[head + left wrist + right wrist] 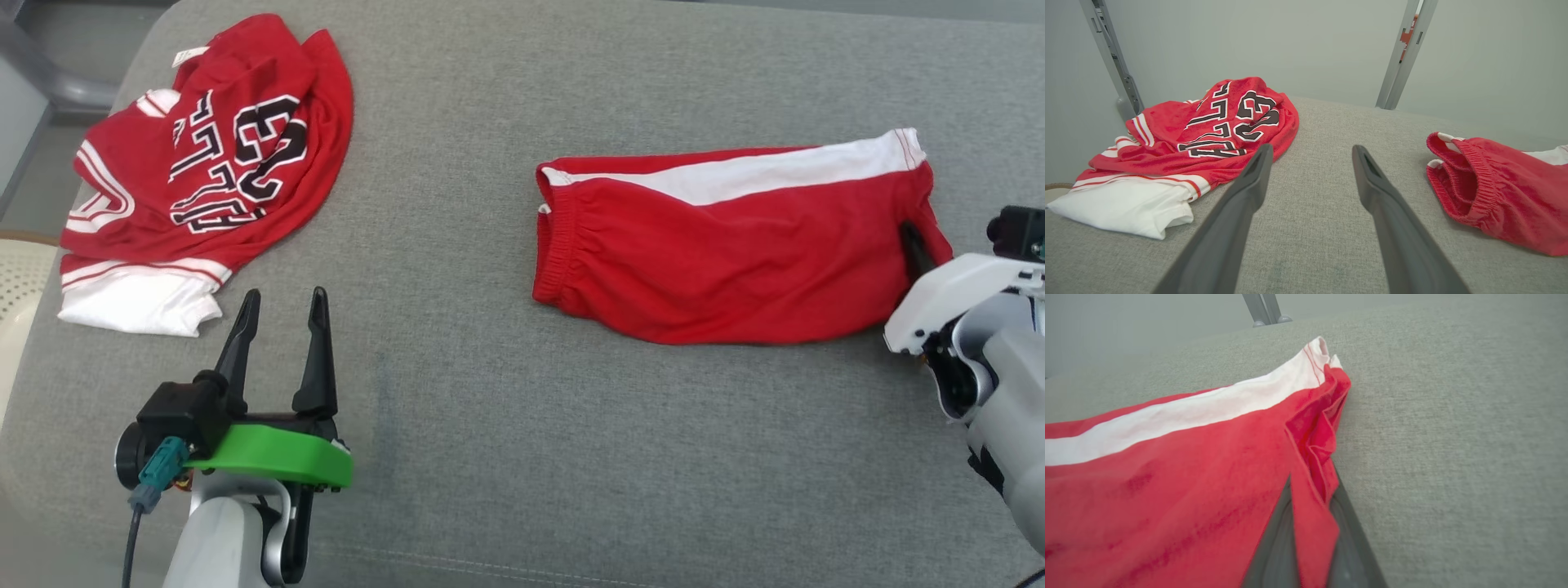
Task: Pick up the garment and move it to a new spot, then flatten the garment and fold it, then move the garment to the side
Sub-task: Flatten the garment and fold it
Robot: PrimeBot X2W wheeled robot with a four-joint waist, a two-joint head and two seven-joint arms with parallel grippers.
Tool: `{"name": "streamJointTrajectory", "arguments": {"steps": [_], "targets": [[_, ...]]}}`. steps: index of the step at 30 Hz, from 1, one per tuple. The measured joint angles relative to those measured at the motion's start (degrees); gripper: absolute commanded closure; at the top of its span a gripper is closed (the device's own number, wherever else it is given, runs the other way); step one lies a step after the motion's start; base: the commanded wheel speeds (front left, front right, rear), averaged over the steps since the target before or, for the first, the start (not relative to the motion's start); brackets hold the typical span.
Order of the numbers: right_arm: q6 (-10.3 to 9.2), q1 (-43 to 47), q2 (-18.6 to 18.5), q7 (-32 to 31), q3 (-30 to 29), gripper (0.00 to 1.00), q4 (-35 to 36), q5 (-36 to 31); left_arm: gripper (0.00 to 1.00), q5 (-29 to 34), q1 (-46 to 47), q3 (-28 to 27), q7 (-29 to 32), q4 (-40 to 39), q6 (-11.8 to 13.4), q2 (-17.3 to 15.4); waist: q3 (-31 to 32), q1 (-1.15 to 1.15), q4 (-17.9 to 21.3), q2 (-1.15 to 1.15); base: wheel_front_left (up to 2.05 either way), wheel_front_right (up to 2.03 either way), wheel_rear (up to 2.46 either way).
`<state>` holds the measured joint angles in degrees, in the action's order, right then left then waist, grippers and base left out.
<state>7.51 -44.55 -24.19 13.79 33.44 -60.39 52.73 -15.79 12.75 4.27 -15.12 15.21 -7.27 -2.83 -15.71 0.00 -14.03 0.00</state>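
Far left on the grey woven cushion [490, 425] lies a crumpled red jersey with black-and-white lettering and a white hem [204, 155], bunched up with nothing touching it. Just on the robot's side of it, near but apart, the left gripper [286, 296] hovers with its two dark fingers spread wide and nothing between them, aimed at the bare strip between the two garments. Across that bare stretch of cushion are the red cotton shorts [718, 253] with a white side stripe. They lie flat and look doubled over, long axis running left to right: elastic waistband toward the left arm, leg hems toward the right. At the hem end the right gripper [914, 245] has its fingers closed on a fold of the red cloth, and its wrist view shows the fabric pinched between them, low against the cushion. So the shorts stretch away leftward from the right gripper, the arm that has them, while the left one is well apart from the waistband. I'd judge that hauling from this one corner would drag the rest behind and could spoil the fold
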Motion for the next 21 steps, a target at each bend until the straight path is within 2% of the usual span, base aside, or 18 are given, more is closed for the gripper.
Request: {"name": "streamJointTrajectory", "arguments": {"steps": [11, 21], "targets": [[-0.01, 8.6, -4.8, 1.0, -4.3, 1.0, 2.1, 4.6, 0.0, 1.7, -2.2, -0.7, 0.0, -0.1, -0.1, 0.0, 3.8, 0.0, 6.7, 0.0, 0.0, 0.0, 0.0], [-0.02, 6.7, -2.8, 1.2, -6.4, 1.0, 5.1, 1.0, 0.0, 2.3, -2.2, -0.9, 0.0, 0.5, -0.1, 0.0, 5.3, 0.0, 8.2, 0.0, 0.0, 0.0, 0.0]]}}
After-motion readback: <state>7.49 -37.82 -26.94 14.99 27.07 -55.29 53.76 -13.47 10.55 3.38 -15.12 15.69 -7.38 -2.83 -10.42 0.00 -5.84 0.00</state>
